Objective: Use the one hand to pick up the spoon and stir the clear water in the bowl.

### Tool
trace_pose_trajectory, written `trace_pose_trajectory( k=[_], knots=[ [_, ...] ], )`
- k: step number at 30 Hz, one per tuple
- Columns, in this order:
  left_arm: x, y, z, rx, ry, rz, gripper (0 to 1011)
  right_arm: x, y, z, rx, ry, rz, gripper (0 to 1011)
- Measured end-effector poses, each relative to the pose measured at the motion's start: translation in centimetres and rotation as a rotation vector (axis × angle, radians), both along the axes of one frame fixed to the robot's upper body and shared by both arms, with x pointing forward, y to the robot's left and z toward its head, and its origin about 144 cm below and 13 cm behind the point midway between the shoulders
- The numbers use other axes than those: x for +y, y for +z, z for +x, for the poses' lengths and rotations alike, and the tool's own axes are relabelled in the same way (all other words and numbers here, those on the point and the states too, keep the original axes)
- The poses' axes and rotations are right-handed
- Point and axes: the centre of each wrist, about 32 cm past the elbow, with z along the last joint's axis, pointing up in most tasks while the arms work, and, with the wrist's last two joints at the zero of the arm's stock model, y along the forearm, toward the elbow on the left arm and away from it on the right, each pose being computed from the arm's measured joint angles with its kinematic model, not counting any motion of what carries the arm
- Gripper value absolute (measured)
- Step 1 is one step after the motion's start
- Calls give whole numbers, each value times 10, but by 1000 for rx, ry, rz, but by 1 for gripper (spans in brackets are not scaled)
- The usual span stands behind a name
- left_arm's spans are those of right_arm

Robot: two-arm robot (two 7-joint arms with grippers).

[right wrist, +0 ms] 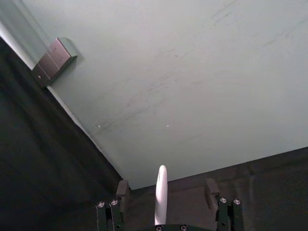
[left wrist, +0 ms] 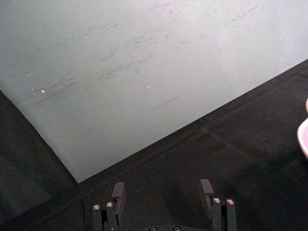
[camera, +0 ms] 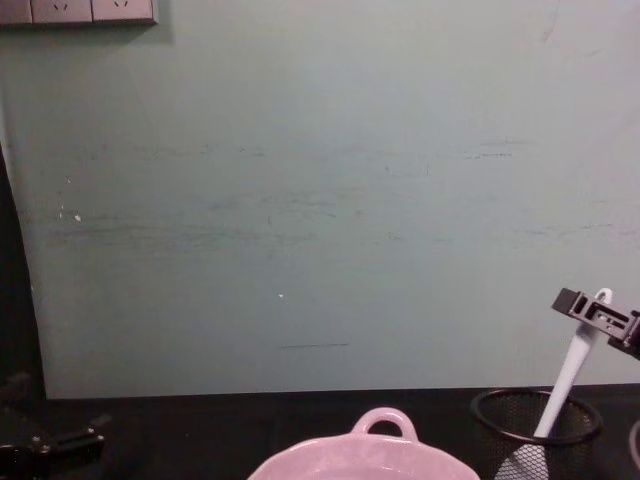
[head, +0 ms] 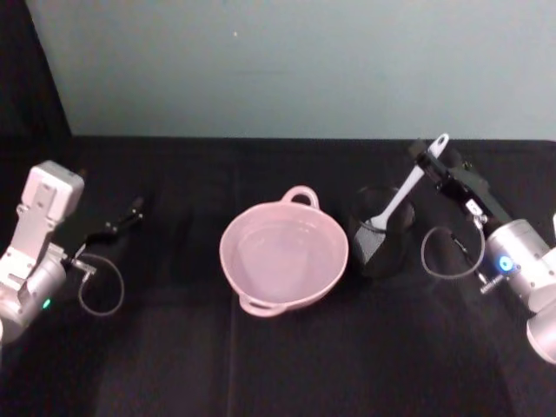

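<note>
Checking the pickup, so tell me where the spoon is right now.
In the head view the spoon stands head-down in the black mesh cup, right of the pink bowl, its handle top between the open jaws of the right gripper.

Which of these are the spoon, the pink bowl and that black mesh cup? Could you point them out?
spoon [head: 401,195]: head view, middle of its white handle.
bowl [head: 230,252]: head view, left inner wall.
mesh cup [head: 391,256]: head view, front wall.

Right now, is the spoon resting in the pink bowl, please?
No, the spoon stands in the black mesh cup beside the bowl.
</note>
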Motion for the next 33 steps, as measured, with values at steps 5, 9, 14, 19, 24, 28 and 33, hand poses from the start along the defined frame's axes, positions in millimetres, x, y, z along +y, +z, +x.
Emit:
trace_pose_trajectory(
  k=[5,9,14,19,24,28,33],
  knots=[
    [0,0,0,0,0,0,1011,3,-1,7,23,13,47,997],
    [0,0,0,0,0,0,1011,5,-1,10,30,16,58,954],
    [0,0,0,0,0,0,1011,6,-1,11,43,19,68,799],
    [0,0,0,0,0,0,1011,7,-1,11,53,20,75,666],
    [0,0,0,0,0,0,1011,7,0,11,55,21,73,486],
    [0,0,0,0,0,0,1011,7,2,11,52,21,69,392],
    [0,0,0,0,0,0,1011,7,5,11,45,23,65,223]
  ],
)
